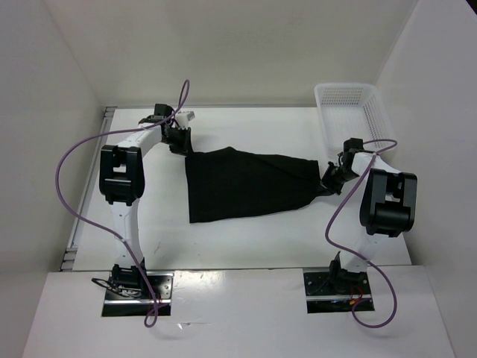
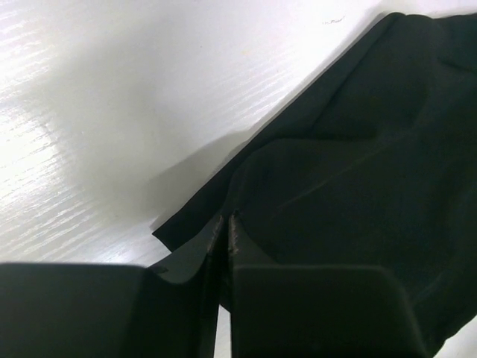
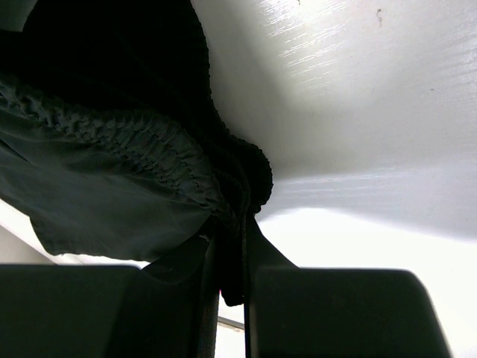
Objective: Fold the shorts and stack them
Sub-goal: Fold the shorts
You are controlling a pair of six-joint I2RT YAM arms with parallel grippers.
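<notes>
Shorts (image 1: 250, 183) sit mid-frame on the surface (image 1: 246, 242), and we see 2 grips: left pincer (image 1: 179, 143) clamped on their upper left corner, right pincer (image 1: 329, 179) clamped on the waistband.

Shorts (image 1: 250, 183): plain black, no print. Waistband in right wrist view is same black, gathered into fine ribbed puckers.
Bench (image 1: 246, 239): white, faint grey grain streaks, glossy highlights.
Basket (image 1: 350, 104), far right corner of bench: white, open mesh grid.
Arms (image 1: 128, 224): white links, black joint housings.
Left end effector (image 1: 181, 145), right end effector (image 1: 328, 181): black fingers.
Cables (image 1: 59, 175): purple.
Base plates (image 1: 138, 294), near edge: black.
Walls (image 1: 246, 52): off-white.
</notes>
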